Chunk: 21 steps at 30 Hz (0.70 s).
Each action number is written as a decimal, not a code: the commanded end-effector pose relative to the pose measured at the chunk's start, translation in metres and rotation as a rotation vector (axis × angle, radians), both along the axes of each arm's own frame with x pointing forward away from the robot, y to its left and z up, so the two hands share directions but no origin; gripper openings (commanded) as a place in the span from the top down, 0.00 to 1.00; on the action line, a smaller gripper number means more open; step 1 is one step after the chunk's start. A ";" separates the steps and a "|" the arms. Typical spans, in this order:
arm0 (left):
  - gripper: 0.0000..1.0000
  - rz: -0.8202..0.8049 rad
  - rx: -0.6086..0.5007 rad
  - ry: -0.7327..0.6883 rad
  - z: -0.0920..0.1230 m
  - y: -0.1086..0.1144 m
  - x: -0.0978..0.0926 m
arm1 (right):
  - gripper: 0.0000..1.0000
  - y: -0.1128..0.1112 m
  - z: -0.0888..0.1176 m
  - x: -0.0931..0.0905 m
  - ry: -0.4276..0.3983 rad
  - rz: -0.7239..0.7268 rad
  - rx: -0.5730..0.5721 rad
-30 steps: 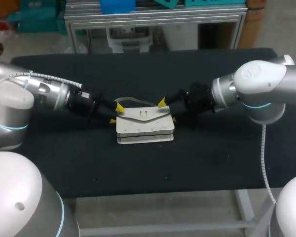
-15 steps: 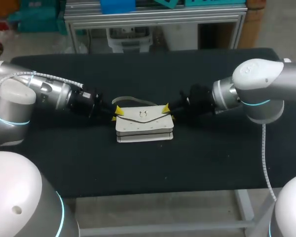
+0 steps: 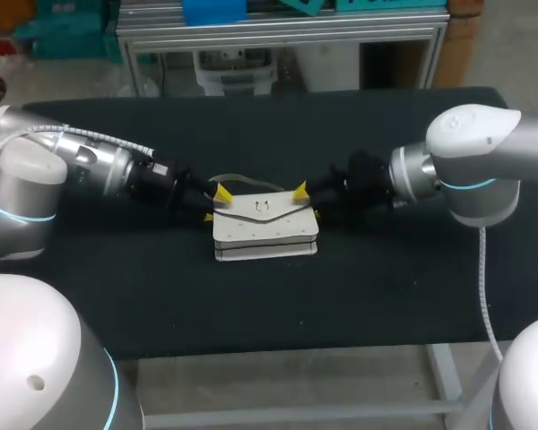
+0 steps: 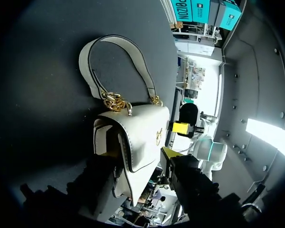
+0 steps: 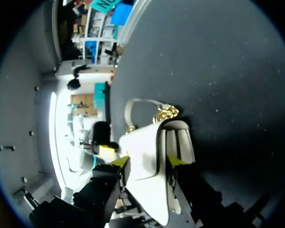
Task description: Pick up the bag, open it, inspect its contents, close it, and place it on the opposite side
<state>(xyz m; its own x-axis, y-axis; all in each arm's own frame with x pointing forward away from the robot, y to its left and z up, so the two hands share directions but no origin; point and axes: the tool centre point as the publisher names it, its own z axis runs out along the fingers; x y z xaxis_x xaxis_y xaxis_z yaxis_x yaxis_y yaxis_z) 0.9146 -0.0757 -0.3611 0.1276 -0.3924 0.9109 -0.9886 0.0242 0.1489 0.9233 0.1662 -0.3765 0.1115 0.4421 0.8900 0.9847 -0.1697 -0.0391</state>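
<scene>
The white bag (image 3: 265,231) is lying at the middle of the black table (image 3: 359,296), its strap (image 3: 242,183) trailing toward the far side. The left gripper (image 3: 213,205) is clasping the bag's left end, and the right gripper (image 3: 308,202) is clasping its right end.

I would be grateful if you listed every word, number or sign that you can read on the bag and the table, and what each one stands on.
There is no readable text.
The white bag shows no words or numbers in any view.
The gold clasp on its flap is a small metal ornament; no letters can be made out on it.
The black table bears no print or sign.
</scene>
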 end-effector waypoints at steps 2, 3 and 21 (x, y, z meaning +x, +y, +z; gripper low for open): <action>0.55 -0.015 -0.010 0.010 -0.008 -0.009 0.002 | 0.35 0.005 -0.008 -0.001 0.003 -0.001 0.012; 0.56 -0.015 -0.010 0.013 -0.009 -0.010 0.003 | 0.36 0.005 -0.008 0.000 0.004 -0.001 0.013; 0.07 0.002 0.041 0.009 -0.001 -0.008 -0.004 | 0.00 -0.005 0.000 -0.004 -0.020 0.025 0.003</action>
